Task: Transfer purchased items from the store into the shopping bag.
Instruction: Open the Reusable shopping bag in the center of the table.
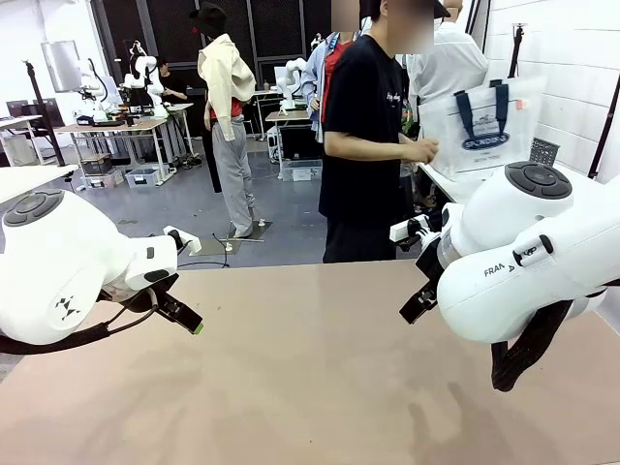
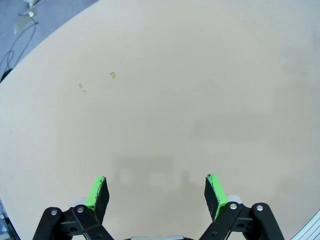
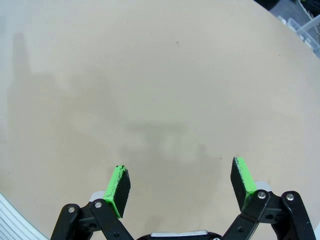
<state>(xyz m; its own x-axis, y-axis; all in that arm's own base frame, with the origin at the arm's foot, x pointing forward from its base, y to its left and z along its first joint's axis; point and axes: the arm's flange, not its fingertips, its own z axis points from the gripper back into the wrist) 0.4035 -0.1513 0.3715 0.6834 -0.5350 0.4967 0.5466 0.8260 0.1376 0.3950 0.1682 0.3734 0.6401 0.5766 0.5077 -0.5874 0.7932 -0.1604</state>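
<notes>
The shopping bag [image 1: 481, 124], whitish with navy strap handles and a navy logo, stands at the far right beside a person in a black T-shirt [image 1: 363, 136], whose hand [image 1: 422, 150] rests at its left edge. The purchased items are out of view. My left gripper [image 2: 157, 189] hangs open over bare tan table [image 2: 165, 100], nothing between its green pads [image 2: 96, 192]. My right gripper [image 3: 181, 181] is likewise open above the bare tabletop [image 3: 150, 75]. In the front view the left gripper [image 1: 184, 315] hovers over the table's left side and the right arm [image 1: 523, 262] bulks at the right.
A dark grey mesh basket [image 1: 544, 150] sits behind the bag on a white side counter [image 1: 455, 184]. The tan table [image 1: 310, 378] stretches wide between both arms. Small specks [image 2: 112, 75] mark its surface. Other people and workbenches stand far behind.
</notes>
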